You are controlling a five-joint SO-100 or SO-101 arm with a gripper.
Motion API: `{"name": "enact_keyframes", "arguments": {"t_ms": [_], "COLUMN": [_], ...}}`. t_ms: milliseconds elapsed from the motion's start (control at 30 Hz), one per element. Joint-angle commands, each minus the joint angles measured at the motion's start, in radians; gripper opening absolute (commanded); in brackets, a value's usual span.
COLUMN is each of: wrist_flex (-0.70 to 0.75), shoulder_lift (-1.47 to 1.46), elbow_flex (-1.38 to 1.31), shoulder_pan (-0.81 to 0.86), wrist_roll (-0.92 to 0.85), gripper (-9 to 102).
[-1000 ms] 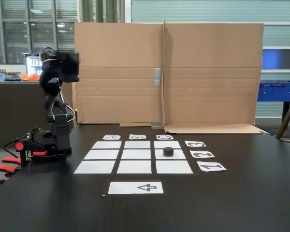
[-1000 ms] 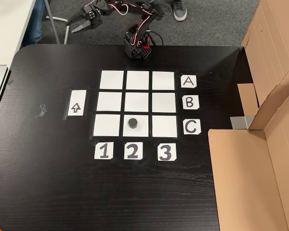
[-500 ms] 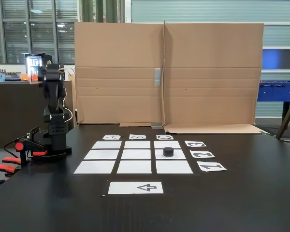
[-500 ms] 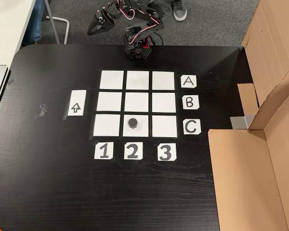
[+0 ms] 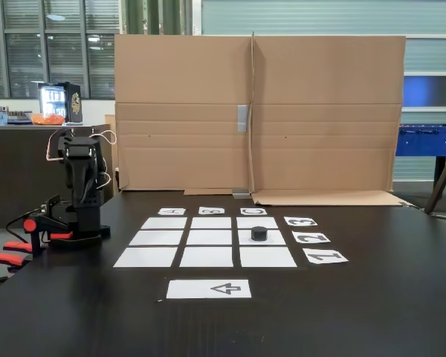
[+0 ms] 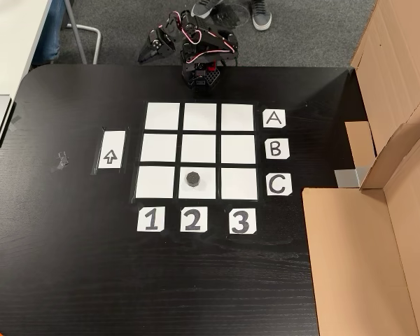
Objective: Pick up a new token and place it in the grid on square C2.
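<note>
The black token (image 6: 192,179) rests on square C2 (image 6: 206,190), the rectangle of the white paper grid (image 6: 199,148) in line with the "C" and "2" labels. In the low fixed view the token (image 5: 259,233) sits on the right column's middle rectangle (image 5: 276,238). The black arm (image 5: 78,178) is folded low over its base at the table's edge, far from the token. Its gripper (image 6: 148,54) hangs past the table edge beside the base. It holds nothing that I can see, and its jaws are shut.
A tall cardboard wall (image 5: 253,111) lines the far side, and cardboard (image 6: 378,231) covers the table's right part from above. A paper strip with an arrow (image 6: 110,157) lies beside the grid. A red clamp (image 5: 30,227) grips the table by the arm's base.
The arm has folded down from a raised pose and drawn its gripper in toward the base. The token has stayed on its square.
</note>
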Motion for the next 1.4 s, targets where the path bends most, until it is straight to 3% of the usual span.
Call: {"name": "enact_keyframes", "arguments": {"t_ms": [0, 1367], "wrist_flex": [-0.002, -0.009], "shoulder_lift": [0.011, 0.011], "elbow_flex": [0.02, 0.187], "shoulder_pan": [0.009, 0.015], "wrist_roll": [-0.008, -0.046], "gripper": [-1, -1]}}
